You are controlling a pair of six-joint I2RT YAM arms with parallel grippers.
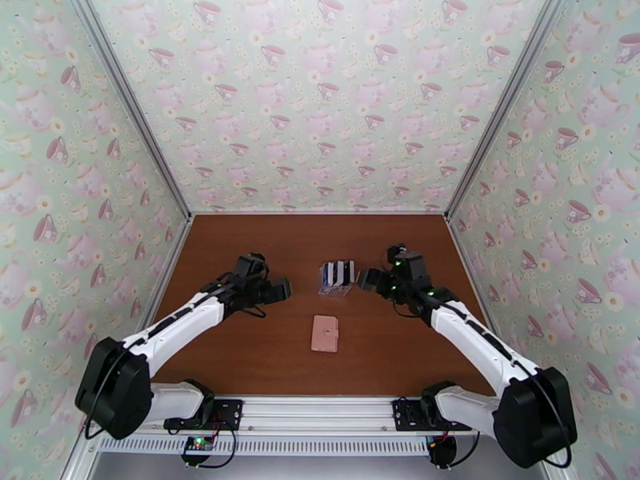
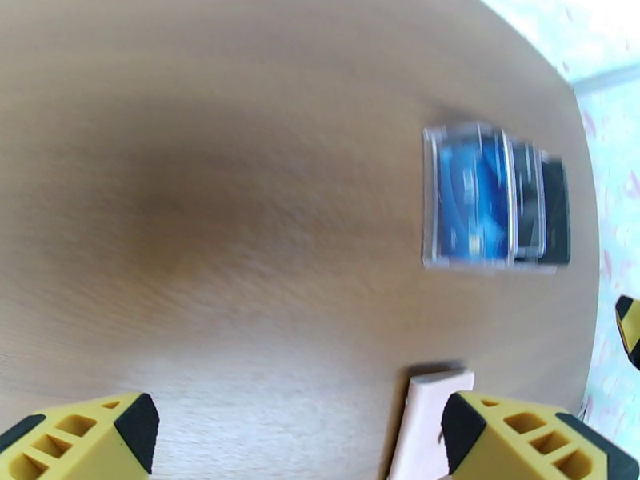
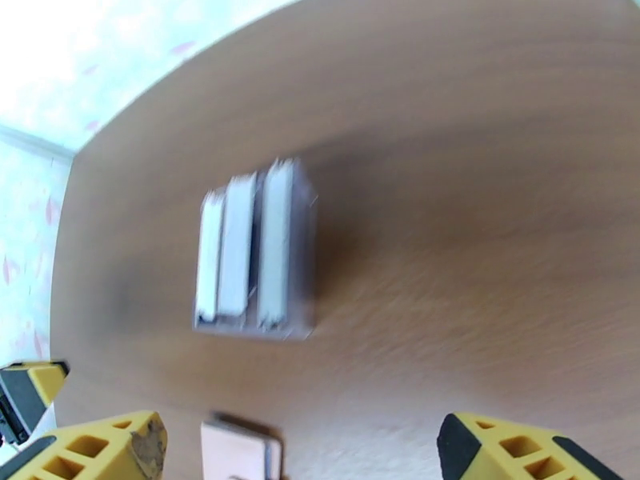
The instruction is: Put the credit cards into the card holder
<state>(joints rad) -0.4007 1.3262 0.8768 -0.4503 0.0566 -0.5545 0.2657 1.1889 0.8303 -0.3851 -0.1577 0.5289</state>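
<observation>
Yellow fingertips [image 2: 120,434] of the left gripper [image 2: 300,442] sit at the bottom corners of the left wrist view. They are spread wide with bare tabletop [image 2: 240,234] between them, so the gripper is released and holds nothing. Just beside one fingertip a corner of the pink card holder [image 2: 428,426] pokes in. Farther off, blurred, the credit cards [image 2: 496,198] stand on edge in a clear slotted rack [image 2: 430,194]. From this side the front card's face reads blue, with black cards behind it.

The right wrist view looks at the same cards from the opposite side, where they appear as pale white and grey slabs. The right gripper [image 3: 300,450] is likewise spread wide, gripping and touching nothing. A corner of the card holder is seen on the wood between its fingertips, nearer the one on the picture's left.

From the top camera the layout is plainer. The rack stands about the middle of the tabletop, and its cards look striped black and white from above. The card holder lies flat and closed, apart from the rack, between it and the near edge. The grippers hang on either side of the rack, the left one a little farther off, neither in contact. Open tabletop lies between each gripper and the rack. Teacup-patterned walls [image 1: 320,98] rise along the left, far and right edges.
</observation>
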